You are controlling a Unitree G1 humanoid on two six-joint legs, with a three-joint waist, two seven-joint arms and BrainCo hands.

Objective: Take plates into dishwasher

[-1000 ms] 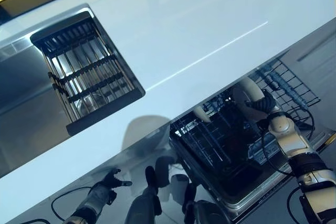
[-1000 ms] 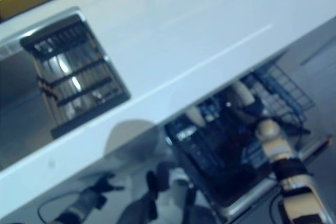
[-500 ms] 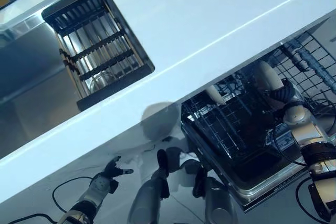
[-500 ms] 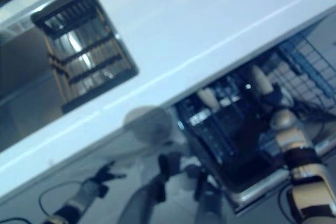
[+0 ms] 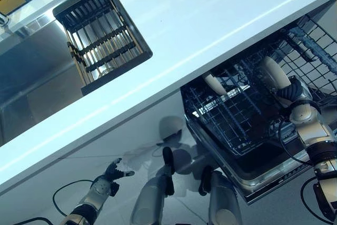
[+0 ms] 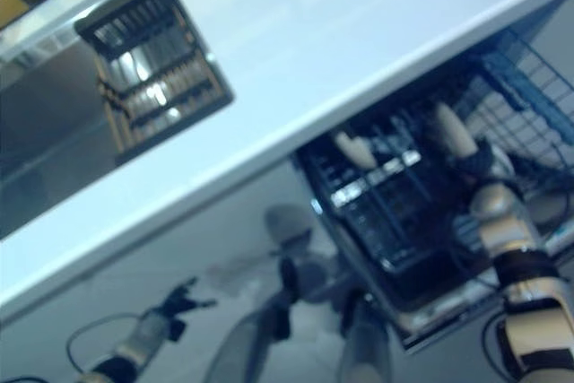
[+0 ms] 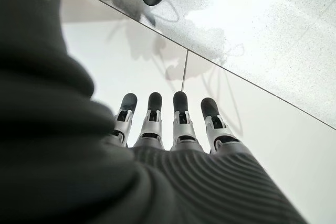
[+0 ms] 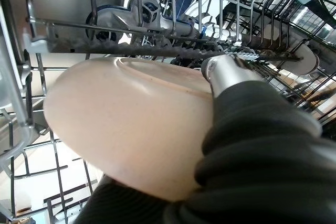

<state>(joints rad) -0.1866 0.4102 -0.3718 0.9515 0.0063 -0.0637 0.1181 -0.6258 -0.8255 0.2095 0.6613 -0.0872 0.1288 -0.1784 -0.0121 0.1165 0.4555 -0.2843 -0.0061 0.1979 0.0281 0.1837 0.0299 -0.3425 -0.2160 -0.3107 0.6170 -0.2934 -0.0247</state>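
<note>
Plates: two beige plates in view. One (image 5: 275, 73) is held by the right robot hand inside the dishwasher's lower rack; the second plate (image 5: 214, 84) stands on edge in the same rack, nearer the worktop's edge and apart from the first.
Right robot hand (image 5: 293, 94): clamped on the held plate, thumb (image 8: 227, 72) pressed over its rim in the wrist view, the plate tilted among the rack wires.
Left robot hand (image 5: 113, 172): low by the floor, well apart from the dishwasher; fingers (image 7: 179, 116) straight and spread, holding nothing.
Dishwasher rack (image 5: 231, 119): one dark wire rack pulled out under the worktop.
Upper rack (image 5: 316, 46): one lighter wire basket above and beyond it.
Worktop (image 5: 179, 30): one white slab.
Sink (image 5: 37, 67): one steel basin, with one slatted drainer (image 5: 100, 38) set in it.
</note>
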